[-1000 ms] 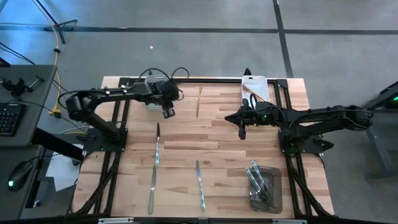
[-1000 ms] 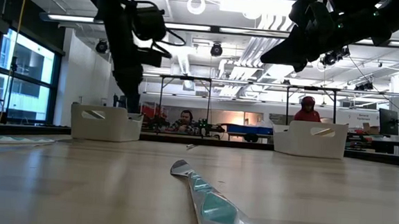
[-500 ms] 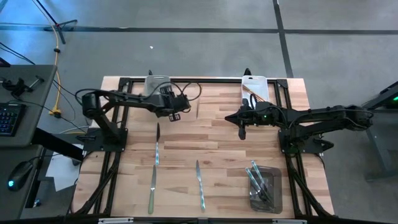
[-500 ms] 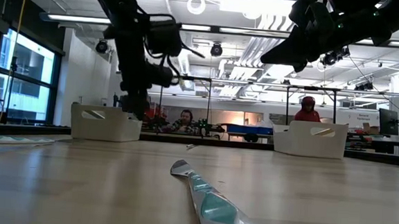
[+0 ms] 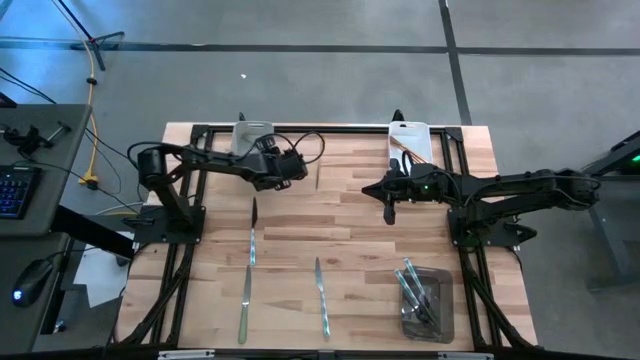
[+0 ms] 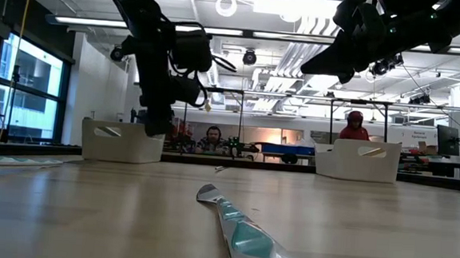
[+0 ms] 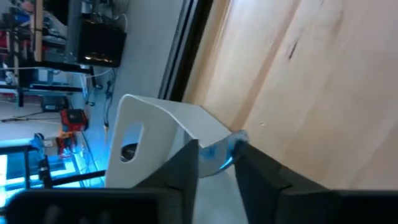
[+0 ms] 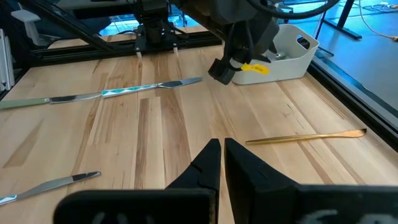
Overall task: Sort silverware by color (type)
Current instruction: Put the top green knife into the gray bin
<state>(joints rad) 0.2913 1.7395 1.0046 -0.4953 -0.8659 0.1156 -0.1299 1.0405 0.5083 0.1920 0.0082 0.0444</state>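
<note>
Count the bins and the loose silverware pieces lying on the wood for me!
White bins: 2
Clear bin: 1
Loose silverware pieces: 4
Total: 7

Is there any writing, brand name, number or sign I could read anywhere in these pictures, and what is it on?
None can be read.
The white bin near the left gripper: a yellow tag beside it, no legible print.
The room behind the table in the low view: screens and fittings, too small and blurred to read.
The silverware on the table, such as the gold piece: no markings visible.
</note>
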